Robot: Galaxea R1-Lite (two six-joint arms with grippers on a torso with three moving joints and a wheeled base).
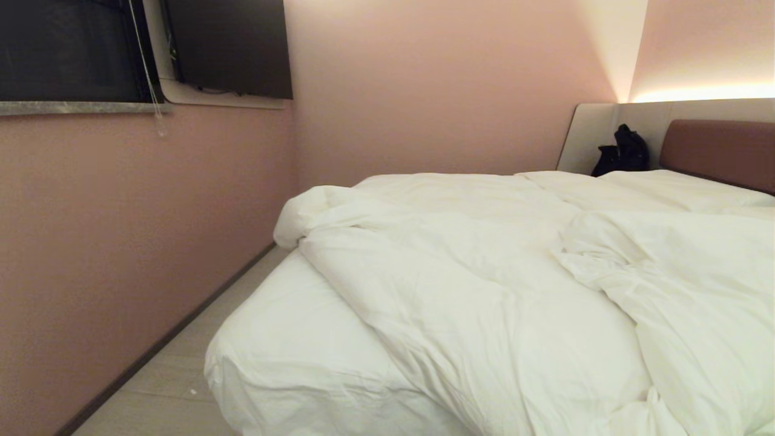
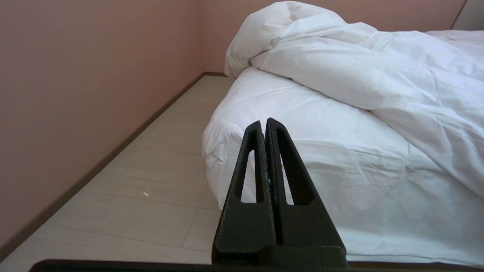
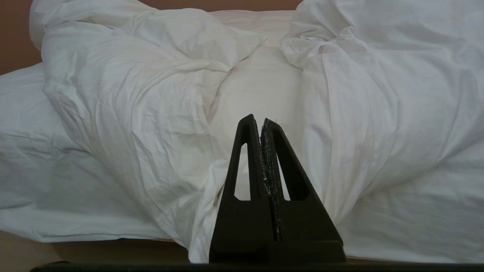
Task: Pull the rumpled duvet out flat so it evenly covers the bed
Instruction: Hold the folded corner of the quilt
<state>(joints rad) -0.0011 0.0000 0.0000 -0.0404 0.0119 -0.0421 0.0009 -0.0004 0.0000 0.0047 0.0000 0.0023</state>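
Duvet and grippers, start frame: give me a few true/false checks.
1. The duvet lies flat and evenly covers the bed. False: it is bunched up, and the mattress corner near the wall is bare.
2. The left gripper is shut and holds nothing. True.
3. The right gripper grips a fold of the duvet. False: it is shut, empty, short of the cloth.
4. A black bag sits at the headboard. True.
5. Both arms show in the head view. False: neither does.

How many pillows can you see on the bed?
2: one pillow lies next to the black bag, the other pillow under the brown headboard. The duvet may hide more.
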